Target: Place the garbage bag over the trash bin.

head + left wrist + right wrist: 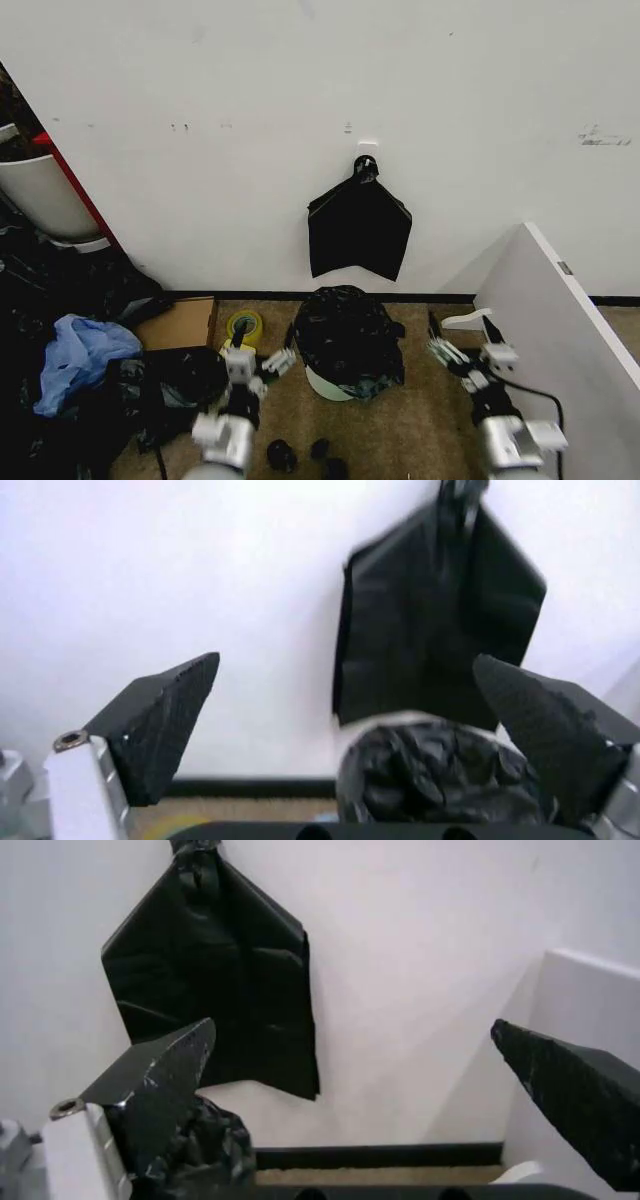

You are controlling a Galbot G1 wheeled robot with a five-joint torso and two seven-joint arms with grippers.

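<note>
Flanking bagged trash bin (330, 384): left gripper (262, 364), right gripper (462, 352), both spread, empty; garbage bag (346, 335) draped over.

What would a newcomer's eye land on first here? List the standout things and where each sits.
First, the flat black pack hanging from a hook on the white wall. Right below it on the floor stands the trash bin, its top wrapped in the crinkled garbage bag, with cream plastic showing underneath. The left hand and right hand sit open on either side of the bin, touching nothing, and a blue plastic bag lies in the clutter far left.
</note>
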